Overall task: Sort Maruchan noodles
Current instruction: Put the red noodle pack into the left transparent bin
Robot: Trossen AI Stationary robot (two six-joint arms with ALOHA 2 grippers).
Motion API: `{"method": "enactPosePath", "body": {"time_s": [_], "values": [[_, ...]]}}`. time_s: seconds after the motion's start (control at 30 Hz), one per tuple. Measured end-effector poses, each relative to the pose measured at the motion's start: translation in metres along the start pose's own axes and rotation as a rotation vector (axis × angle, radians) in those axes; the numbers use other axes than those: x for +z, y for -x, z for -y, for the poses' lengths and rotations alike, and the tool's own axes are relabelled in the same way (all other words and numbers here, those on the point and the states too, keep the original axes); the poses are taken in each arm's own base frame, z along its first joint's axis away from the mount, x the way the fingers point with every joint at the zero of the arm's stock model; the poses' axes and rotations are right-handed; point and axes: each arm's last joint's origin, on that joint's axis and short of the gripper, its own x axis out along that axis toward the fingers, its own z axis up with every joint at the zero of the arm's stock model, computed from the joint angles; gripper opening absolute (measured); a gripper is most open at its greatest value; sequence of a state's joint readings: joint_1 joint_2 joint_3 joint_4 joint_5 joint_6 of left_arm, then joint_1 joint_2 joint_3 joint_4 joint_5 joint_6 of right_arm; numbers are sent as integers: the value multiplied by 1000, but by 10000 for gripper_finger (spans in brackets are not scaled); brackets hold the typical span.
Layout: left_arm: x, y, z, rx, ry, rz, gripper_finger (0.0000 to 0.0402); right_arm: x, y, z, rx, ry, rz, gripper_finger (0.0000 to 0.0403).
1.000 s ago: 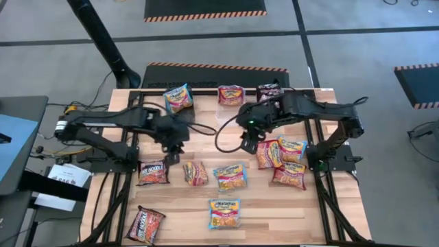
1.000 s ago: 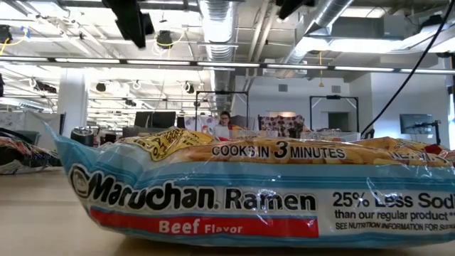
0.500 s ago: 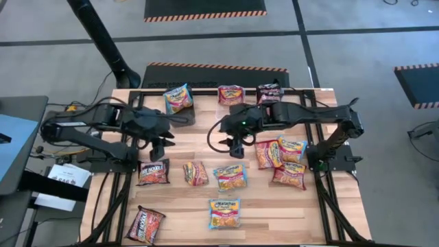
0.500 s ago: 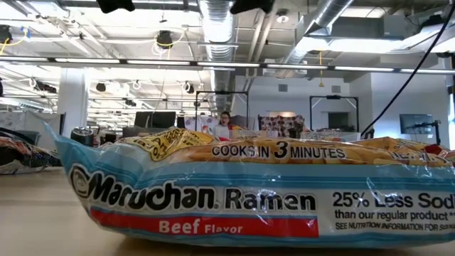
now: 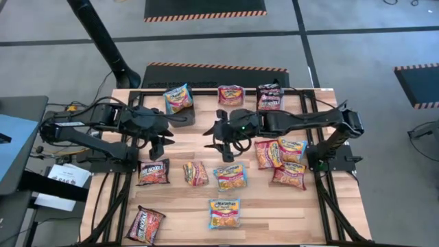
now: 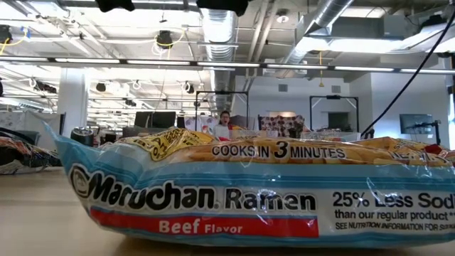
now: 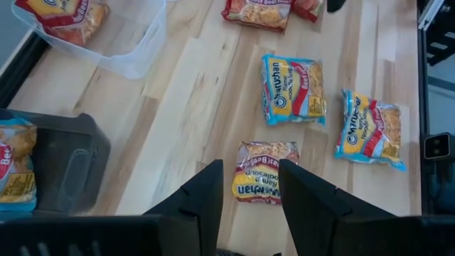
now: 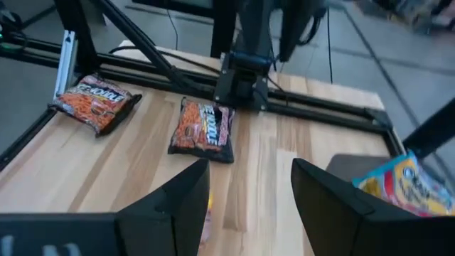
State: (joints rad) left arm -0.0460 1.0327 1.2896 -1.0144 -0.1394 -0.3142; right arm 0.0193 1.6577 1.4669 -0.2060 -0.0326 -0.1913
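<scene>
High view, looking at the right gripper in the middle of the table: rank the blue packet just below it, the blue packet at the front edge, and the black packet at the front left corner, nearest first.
From the right gripper:
1. Blue packet just below it, mid-table, closest.
2. Blue packet at the front edge, centre front.
3. Black packet at the front left corner, farthest.
</scene>
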Motion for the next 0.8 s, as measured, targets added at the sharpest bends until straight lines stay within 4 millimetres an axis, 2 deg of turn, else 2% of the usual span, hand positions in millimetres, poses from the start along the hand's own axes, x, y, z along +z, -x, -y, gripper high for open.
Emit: {"method": "enactPosePath", "body": {"time_s": [0.3,0.47,0.8], "values": [[0,0,0,7,-6,3,122,-26,-11,-5,17,4,16,225],[0,0,0,7,-6,3,122,-29,-13,-6,13,2,16,234],[-1,0,-1,11,1,-8,122,-56,-62,-9,20,42,-11,235]]}}
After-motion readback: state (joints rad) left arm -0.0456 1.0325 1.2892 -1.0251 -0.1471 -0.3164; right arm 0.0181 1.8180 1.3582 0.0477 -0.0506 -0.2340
